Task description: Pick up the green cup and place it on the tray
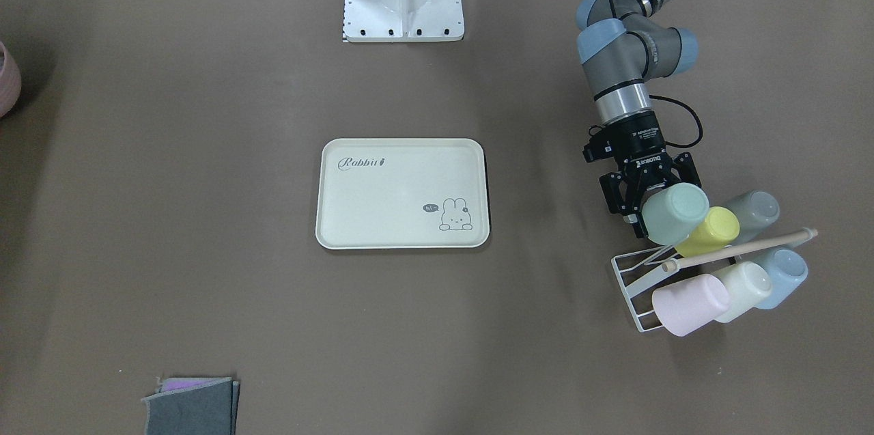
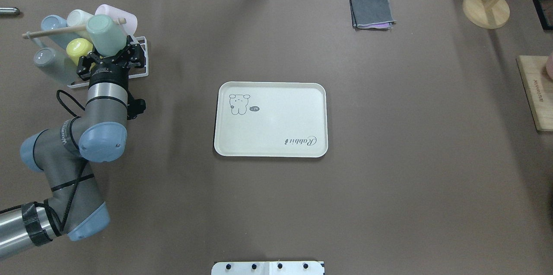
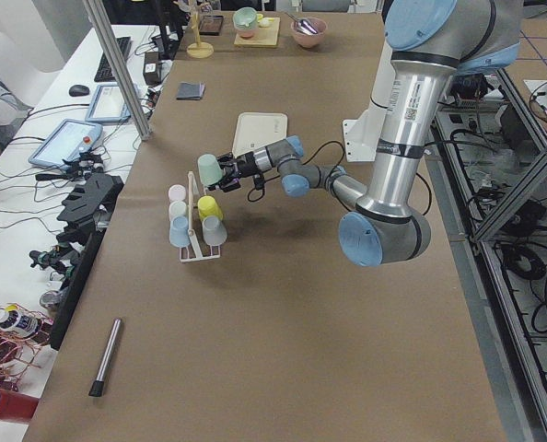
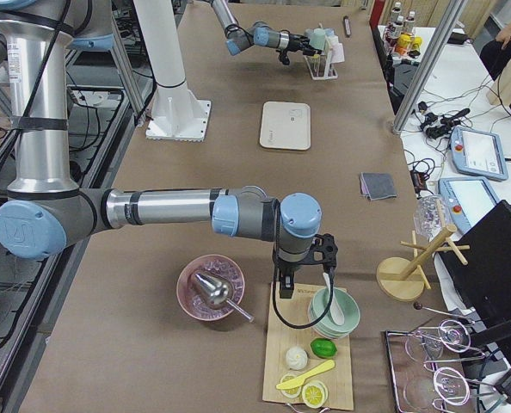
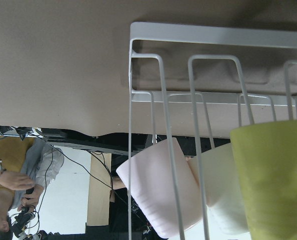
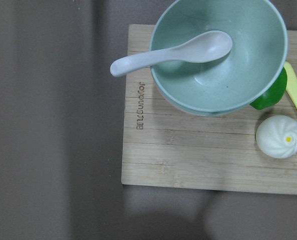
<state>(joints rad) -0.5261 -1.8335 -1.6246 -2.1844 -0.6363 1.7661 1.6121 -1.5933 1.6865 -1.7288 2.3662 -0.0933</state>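
There are six plastic tumblers in all, one rack and one tray. The left claw [image 2: 113,52] is closed around the base end of the pale mint green cup [image 2: 106,34], its fingers [image 1: 618,197] spread to the cup's width. The cup is held upside down, and the exterior left view shows it up above the white wire rack [image 2: 142,67], clear of the other cups.

The other five sit tilted on the rack's prongs: a yellow-green cup [image 2: 79,47] just beside the held one, a grey cup [image 2: 45,57], a light blue cup [image 2: 52,24], a cream-white cup [image 2: 77,17] and a pink cup [image 2: 125,16]. One wooden dowel handle [image 2: 56,31] runs across the rack top, close to the green cup.

Seen from overhead, the rack stands at the far left of the brown bench [image 2: 389,158]. The cream rectangular tray with the rabbit drawing [image 2: 276,119] lies flat at the centre, well apart from the rack, with a wide stretch of bare bench surface between them. One stack of folded grey and purple cloths [image 2: 371,12] lies far off to the right of the tray.

The right claw [image 4: 307,258] hangs over a wooden board [image 6: 188,160] at the bench's right end; it is open.
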